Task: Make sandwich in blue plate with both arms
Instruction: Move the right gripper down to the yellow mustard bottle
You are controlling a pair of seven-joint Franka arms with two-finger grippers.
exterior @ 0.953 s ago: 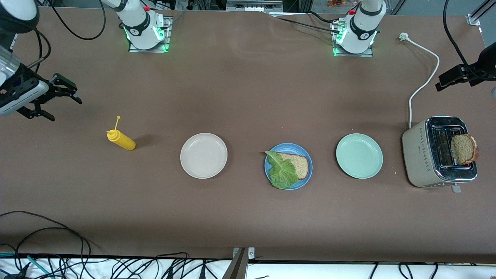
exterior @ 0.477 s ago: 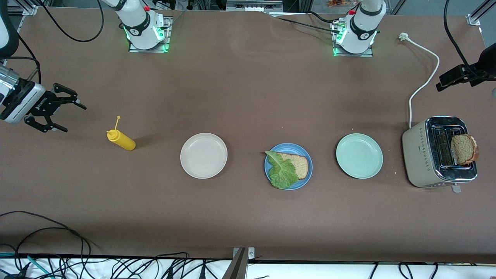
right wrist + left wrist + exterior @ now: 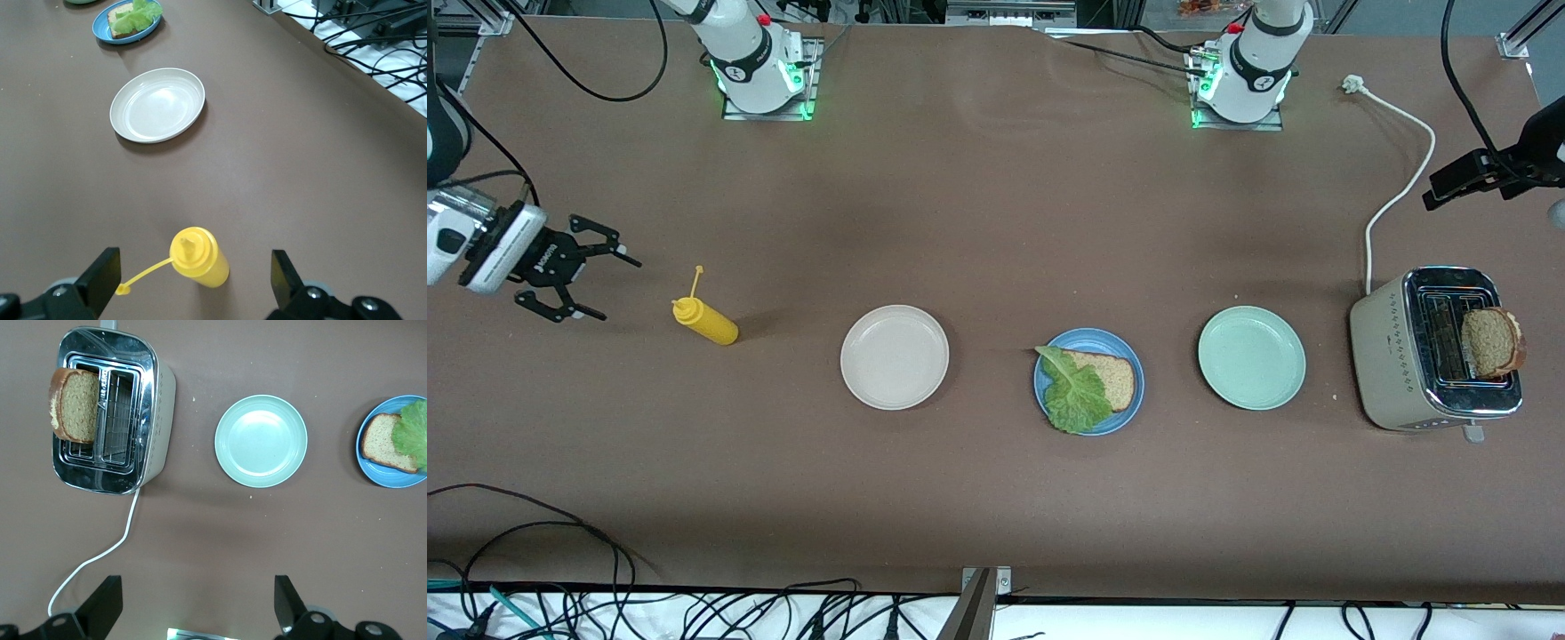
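Round blue plate [image 3: 1129, 402] with grainy bread slice [image 3: 1113, 378], ruffled lettuce [image 3: 1074, 398]; left gripper [image 3: 197, 610], right gripper [image 3: 596, 276] both spread.

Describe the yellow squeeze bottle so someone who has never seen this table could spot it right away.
Start at the row of three round plates across the middle of the brown table. Go past the cream-white plate toward the right arm's end. There stands the small yellow plastic squeeze bottle, alone, the only yellow thing, with a thin cap strap sticking out from its nozzle.
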